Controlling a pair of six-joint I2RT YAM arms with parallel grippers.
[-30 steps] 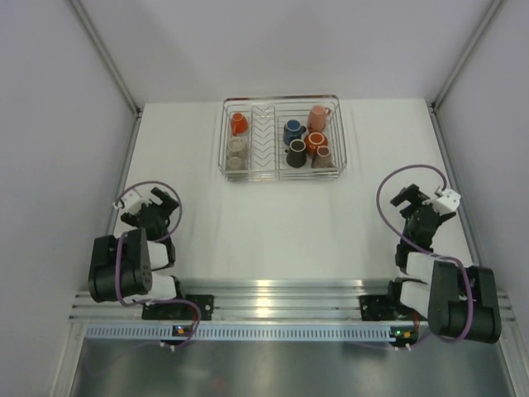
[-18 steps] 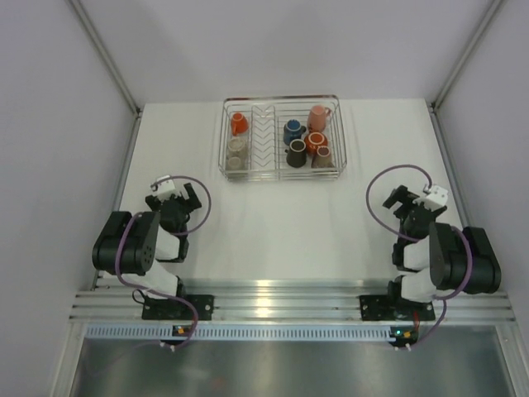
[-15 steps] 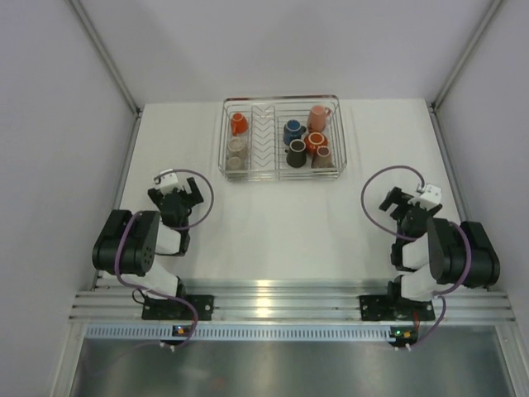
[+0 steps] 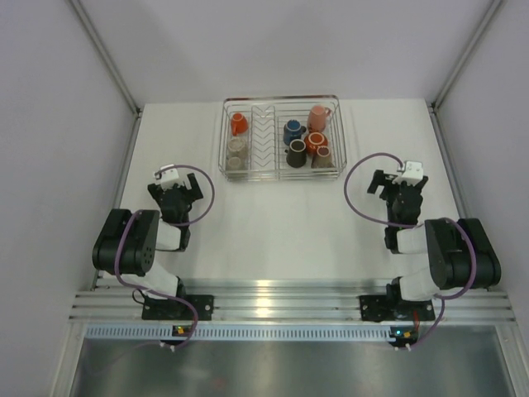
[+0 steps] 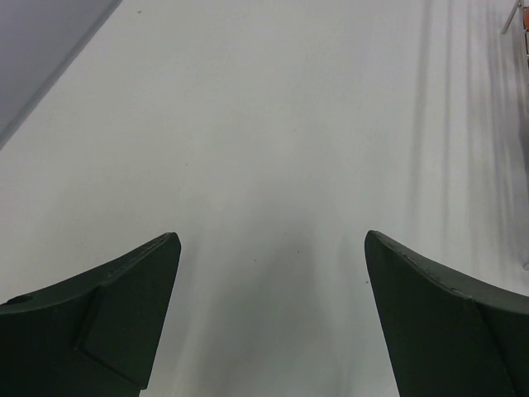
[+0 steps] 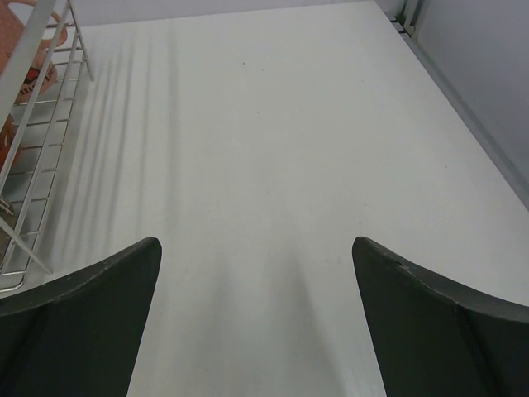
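One rack (image 4: 264,136) lies forward-left of right end effector (image 4: 396,184)

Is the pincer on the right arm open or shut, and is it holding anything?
Open and empty: the right pincer has its fingers wide apart, with only bare white table between them.

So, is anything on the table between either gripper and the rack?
Nothing visible. The left gripper and right gripper hang open above the table, short of the rack. Only white surface shows between each of them and it.
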